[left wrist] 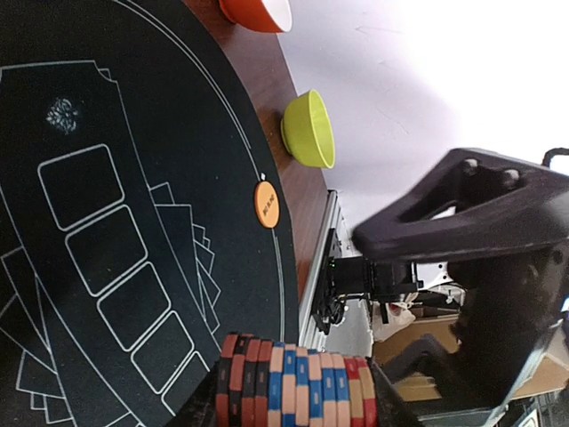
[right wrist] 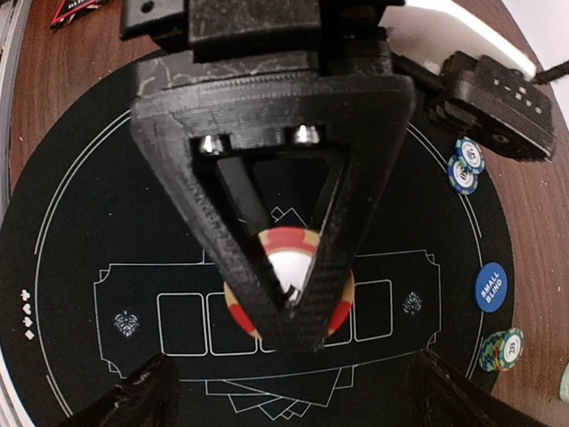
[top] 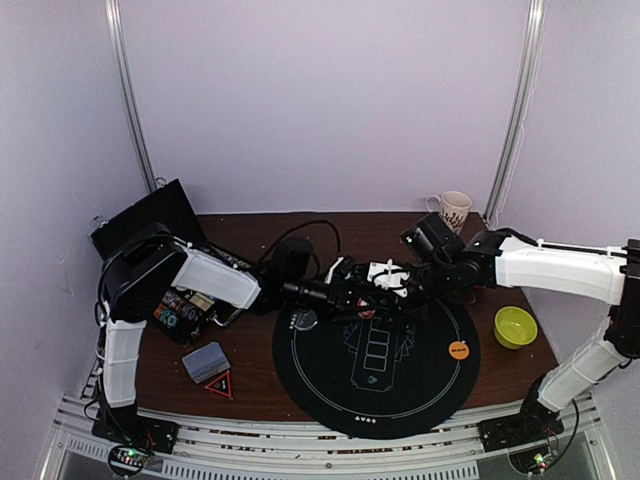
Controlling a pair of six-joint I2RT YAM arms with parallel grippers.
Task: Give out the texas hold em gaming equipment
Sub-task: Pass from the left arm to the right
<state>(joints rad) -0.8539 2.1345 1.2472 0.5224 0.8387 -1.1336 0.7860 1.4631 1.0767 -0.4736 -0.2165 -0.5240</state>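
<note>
**Chip stack in left jaws; right jaws wide open over it**

Left jaws: closed part-way on a stack of poker chips [left wrist: 293,378]. The stack is held edge-on to the left wrist camera, and its rims show black, blue and red with cream stripes. It fills the gap from one side to the other. It hangs above the middle of the round black mat [top: 420,390], over the printed card outlines.

Right jaws: spread wide, gripping nothing, pointing down at the left arm's triangular finger. The red-and-cream end chip shows through that finger's opening. It sits roughly midway between the right jaws and apart from both.

Other equipment:
- The orange button [left wrist: 267,203] lies on the mat's outer ring, near the green bowl [left wrist: 311,129].
- The blue button [right wrist: 490,286] is on the mat, close to its edge.
- Two blue-and-white chips [right wrist: 464,166] and a short green-edged stack [right wrist: 502,349] are at the mat's edge.
- The deck of cards [top: 205,362] lies on the table [top: 250,350], left of the mat and well apart from both jaws.
</note>
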